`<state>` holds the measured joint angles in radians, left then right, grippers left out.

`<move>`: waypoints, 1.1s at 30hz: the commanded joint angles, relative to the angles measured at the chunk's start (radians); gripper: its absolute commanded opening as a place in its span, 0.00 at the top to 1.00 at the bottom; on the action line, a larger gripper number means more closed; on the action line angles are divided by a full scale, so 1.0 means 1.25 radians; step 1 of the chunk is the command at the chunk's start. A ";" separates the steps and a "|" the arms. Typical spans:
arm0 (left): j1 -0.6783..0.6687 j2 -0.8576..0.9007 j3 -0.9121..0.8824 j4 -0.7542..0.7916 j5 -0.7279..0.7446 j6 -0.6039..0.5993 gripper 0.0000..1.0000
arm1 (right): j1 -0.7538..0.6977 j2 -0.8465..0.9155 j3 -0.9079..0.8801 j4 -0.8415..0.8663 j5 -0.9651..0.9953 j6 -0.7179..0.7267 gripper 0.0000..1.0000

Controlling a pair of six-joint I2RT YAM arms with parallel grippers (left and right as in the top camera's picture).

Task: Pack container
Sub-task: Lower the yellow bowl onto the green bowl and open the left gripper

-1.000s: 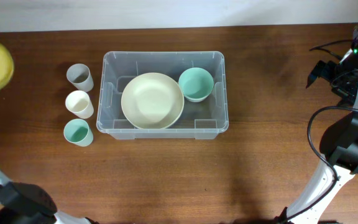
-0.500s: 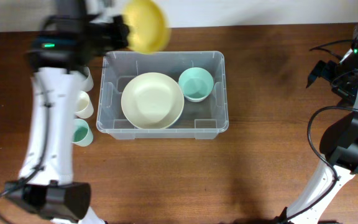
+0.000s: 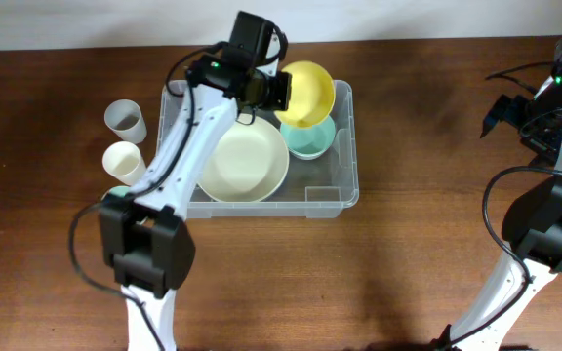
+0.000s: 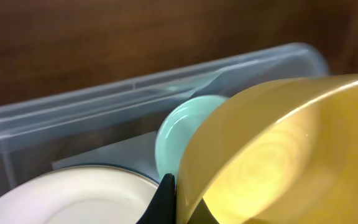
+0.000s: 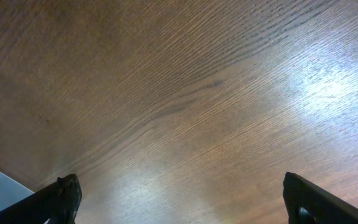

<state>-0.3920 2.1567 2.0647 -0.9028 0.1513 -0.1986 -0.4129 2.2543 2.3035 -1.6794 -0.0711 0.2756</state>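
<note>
Hovering yellow bowl [image 3: 307,91] over container [image 3: 350,183], left gripper [image 3: 275,93] pinching its rim; cream bowl [image 3: 247,161], teal bowl [image 3: 312,143] in; cups [image 3: 125,120] outside left; right gripper [image 5: 179,193] spread wide, empty.

Overhead view: even, moderately bright light; focus sharp; the surface [image 3: 408,283] carries only soft, faint shadows. Left wrist view: the yellow bowl [image 4: 278,155] is close and out of focus, its inside glowing bright (the wood behind is dim); the container [image 4: 104,96] rim is blurred. Right wrist view: grain crisp, a white glare patch at upper right
</note>
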 commanded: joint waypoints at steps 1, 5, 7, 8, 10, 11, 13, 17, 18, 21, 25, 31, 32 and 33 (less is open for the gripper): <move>-0.002 0.023 0.010 -0.002 -0.002 0.027 0.99 | -0.005 -0.032 -0.003 0.000 0.004 -0.005 0.01; -0.002 0.045 0.010 0.008 -0.002 0.030 0.99 | -0.005 -0.032 -0.003 0.000 0.003 -0.005 0.01; -0.002 0.053 0.010 0.013 -0.002 0.030 0.99 | -0.005 -0.032 -0.003 0.000 0.003 -0.005 0.01; -0.002 0.056 0.010 0.014 -0.002 0.030 0.99 | -0.005 -0.032 -0.003 0.000 0.003 -0.005 0.01; -0.004 0.063 0.010 0.019 -0.001 0.033 0.99 | -0.005 -0.032 -0.003 0.000 0.004 -0.005 0.01; -0.006 0.066 0.010 0.021 0.002 0.041 0.99 | -0.005 -0.032 -0.003 0.000 0.003 -0.005 0.01; -0.009 0.075 0.010 0.023 0.001 0.062 0.99 | -0.005 -0.032 -0.003 0.000 0.003 -0.005 0.01; -0.014 0.098 0.010 0.023 0.001 0.065 0.99 | -0.005 -0.032 -0.003 0.000 0.004 -0.005 0.01; -0.014 0.105 0.010 0.024 0.001 0.065 0.99 | -0.005 -0.032 -0.003 0.000 0.004 -0.005 0.01; -0.016 0.112 0.010 0.028 0.001 0.065 0.98 | -0.005 -0.032 -0.003 0.000 0.004 -0.005 0.01; -0.016 0.112 0.010 0.038 0.001 0.066 0.92 | -0.005 -0.032 -0.003 0.000 0.004 -0.005 0.01; -0.016 0.112 0.010 0.044 0.002 0.068 0.78 | -0.005 -0.032 -0.003 0.000 0.004 -0.005 0.01; -0.016 0.112 0.010 0.044 0.001 0.068 0.74 | -0.005 -0.032 -0.003 0.000 0.003 -0.005 0.01; -0.016 0.112 0.010 0.044 0.001 0.068 0.72 | -0.005 -0.032 -0.003 0.000 0.003 -0.005 0.01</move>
<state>-0.4084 2.2948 2.0647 -0.8509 0.1486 -0.1219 -0.4129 2.2543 2.3035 -1.6794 -0.0711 0.2764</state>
